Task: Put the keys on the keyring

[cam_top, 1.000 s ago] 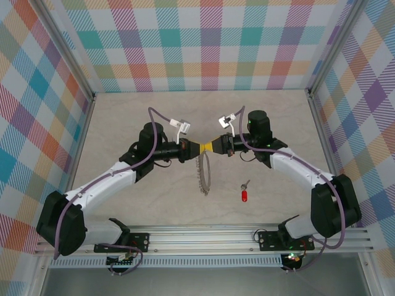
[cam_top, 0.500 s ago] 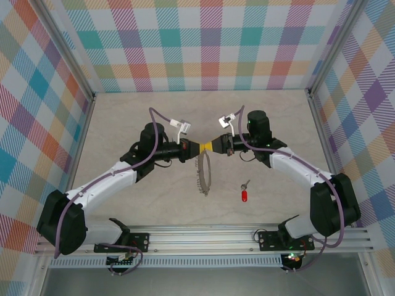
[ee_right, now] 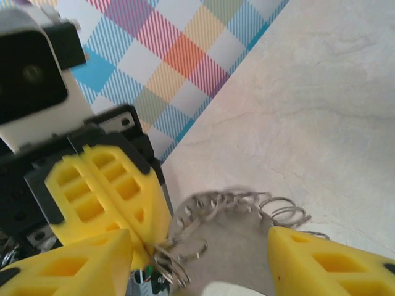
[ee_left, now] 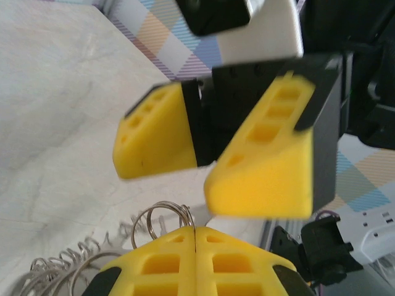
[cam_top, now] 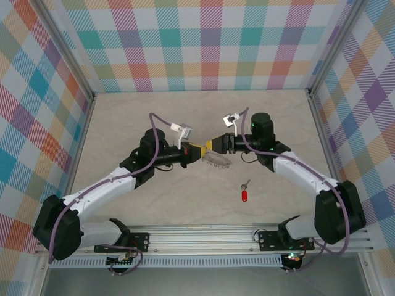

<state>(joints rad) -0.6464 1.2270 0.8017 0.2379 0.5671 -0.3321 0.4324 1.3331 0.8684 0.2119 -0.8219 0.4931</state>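
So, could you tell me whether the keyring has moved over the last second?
Yes. Judged against the still key, the keyring has swung: its free end, formerly level with the key, is now farther back and rightward.

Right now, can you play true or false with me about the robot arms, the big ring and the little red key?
1. The left tool is shut on the keyring. True.
2. The right tool is holding the key. False: the right tool is open, and the key lies on the table.
3. The key has a red head. True.
4. The key is already hanging on the keyring. False: it lies apart from the ring, nearer the right arm's side.
5. The two tools are far apart, at opposite walls. False: they meet close together over the middle of the table.
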